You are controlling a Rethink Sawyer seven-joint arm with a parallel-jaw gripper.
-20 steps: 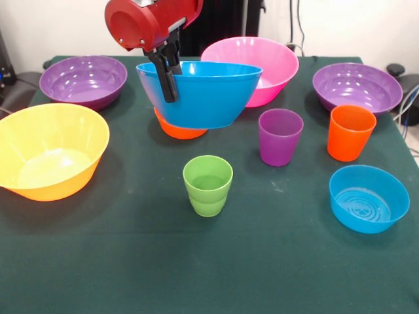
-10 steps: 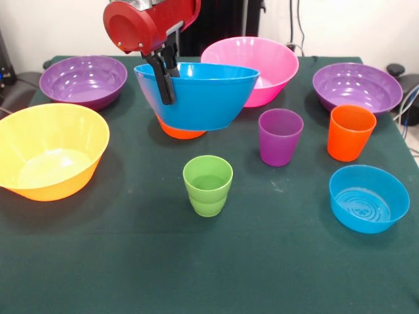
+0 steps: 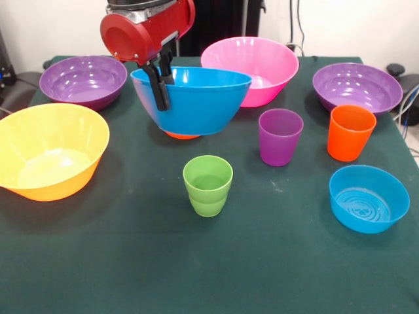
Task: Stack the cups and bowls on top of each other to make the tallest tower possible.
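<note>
Glossy round blue bowl (image 3: 196,101) hangs tilted, rim pinched by hand (image 3: 161,88)

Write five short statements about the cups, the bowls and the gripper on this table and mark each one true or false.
1. The gripper grips the rim of the medium blue plastic bowl. True.
2. The stepped green plastic cup lies on its side. False: it stands upright, empty, alone on the cloth.
3. The purple plastic cup stands between the blue bowl and the orange plastic cup. True.
4. The large yellow-orange plastic bowl holds a cup. False: it is empty.
5. The small shallow blue bowl is stacked on the large pink bowl. False: they sit apart.
</note>
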